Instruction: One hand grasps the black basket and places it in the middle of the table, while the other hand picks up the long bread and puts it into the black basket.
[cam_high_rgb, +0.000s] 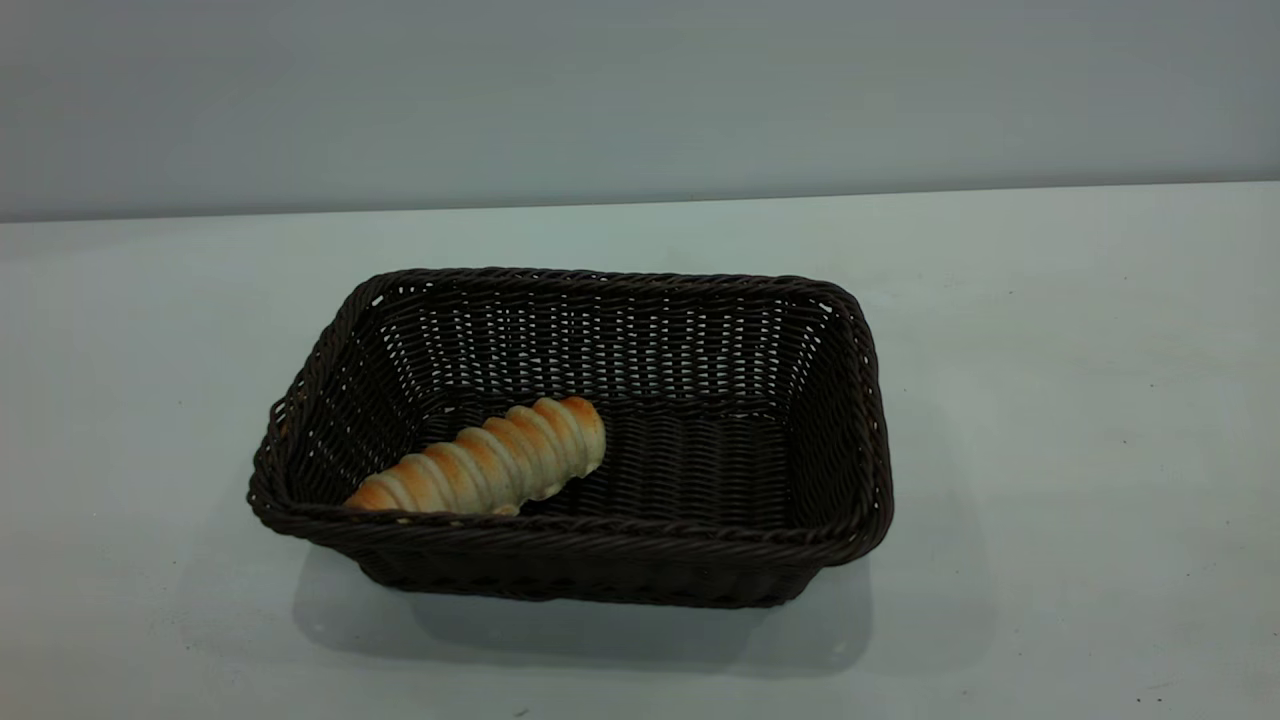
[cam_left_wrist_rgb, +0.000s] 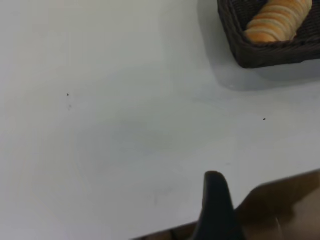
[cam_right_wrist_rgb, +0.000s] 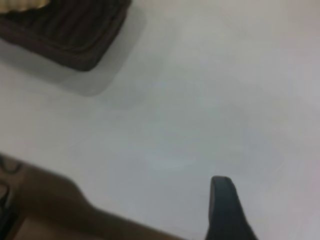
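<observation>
The black basket stands on the white table near its middle. The long bread lies inside it, in the basket's left part, with its tapered end against the near rim. In the left wrist view a corner of the basket with the bread shows far from my left gripper, which hangs over the table's edge. In the right wrist view another basket corner shows far from my right gripper. Neither gripper shows in the exterior view. Both are empty and apart from the basket.
A grey wall runs behind the table. The table's front edge and the brown floor beneath show in the left wrist view and in the right wrist view.
</observation>
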